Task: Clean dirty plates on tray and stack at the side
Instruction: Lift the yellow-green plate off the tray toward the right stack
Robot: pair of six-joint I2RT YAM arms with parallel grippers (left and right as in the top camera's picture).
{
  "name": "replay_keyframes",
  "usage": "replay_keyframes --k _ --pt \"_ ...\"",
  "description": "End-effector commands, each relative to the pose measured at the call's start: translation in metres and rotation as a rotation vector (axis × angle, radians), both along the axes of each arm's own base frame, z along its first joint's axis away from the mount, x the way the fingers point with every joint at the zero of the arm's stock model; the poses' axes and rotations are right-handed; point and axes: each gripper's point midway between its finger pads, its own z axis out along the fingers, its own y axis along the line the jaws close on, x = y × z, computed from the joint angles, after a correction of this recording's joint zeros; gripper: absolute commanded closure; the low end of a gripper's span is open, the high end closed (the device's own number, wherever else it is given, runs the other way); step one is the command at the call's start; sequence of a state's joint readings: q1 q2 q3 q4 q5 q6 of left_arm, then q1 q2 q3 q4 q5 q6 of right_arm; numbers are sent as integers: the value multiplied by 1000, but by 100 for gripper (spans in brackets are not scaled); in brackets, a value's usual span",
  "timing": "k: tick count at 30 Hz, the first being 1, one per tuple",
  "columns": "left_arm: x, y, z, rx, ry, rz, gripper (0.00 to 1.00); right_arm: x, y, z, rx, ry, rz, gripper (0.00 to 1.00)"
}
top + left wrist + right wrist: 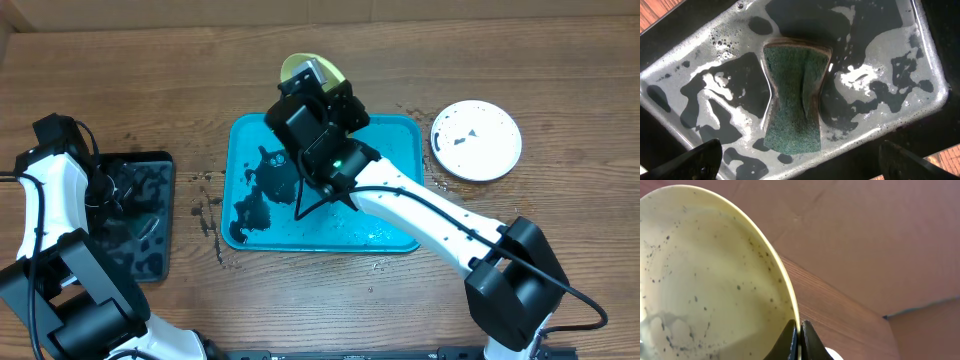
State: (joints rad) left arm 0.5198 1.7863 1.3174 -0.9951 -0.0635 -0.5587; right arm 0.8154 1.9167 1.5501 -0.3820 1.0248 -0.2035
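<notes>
- The right gripper [799,330] has its jaws pinched tight on the rim of the yellow-green plate [705,280] — the two black fingertips meet on the plate's edge with almost no gap between them.
- That plate is lifted clear of any surface and held on edge. Its speckled face fills the left of the right wrist view, with a pale wet smear low on it.
- From overhead, the yellow-green plate shows as a sliver beyond the far rim of the tray [245,135], just above the right wrist.
- The tray lies in the middle of the table [560,80], and the right arm crosses it from the near right corner. A dark puddle [250,215] spreads over its left half.
- The white plate [476,140] lies flat on the table just right of the tray, apart from it, with a few dark marks on its face.
- The left gripper [800,147] stands fully open over the black tray [155,250] at the left of the table and holds nothing.
- Its fingers [695,160] show only at the bottom corners of the left wrist view — spread wide to either side of the green sponge [795,100].
- The sponge lies flat in the black tray among patches of foamy water, pinched in at its waist.
</notes>
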Motion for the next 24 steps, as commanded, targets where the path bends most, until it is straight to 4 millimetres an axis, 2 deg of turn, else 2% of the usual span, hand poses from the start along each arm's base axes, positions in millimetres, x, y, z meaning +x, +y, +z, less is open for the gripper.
replay_keyframes --k 1,4,9,12,13,16,19,22,24 --pt "5 3 8 9 -28 6 0 -2 -12 45 136 -80 -20 97" --pt "5 3 8 9 -28 6 0 -1 -14 44 211 -44 7 96" --pt "5 3 8 9 -28 6 0 5 -26 27 443 128 63 96" --pt "5 3 8 9 -28 6 0 3 -35 31 409 158 97 96" --pt "5 3 8 9 -28 6 0 2 -36 34 351 166 131 96" --pt "5 3 8 9 -28 6 0 -7 -23 30 201 214 241 96" --pt "5 3 8 9 -28 6 0 -29 0 13 79 315 386 96" --pt "5 3 8 9 -28 6 0 -45 14 5 46 357 433 96" --pt "5 3 8 9 -28 6 0 -47 19 6 77 348 427 96"
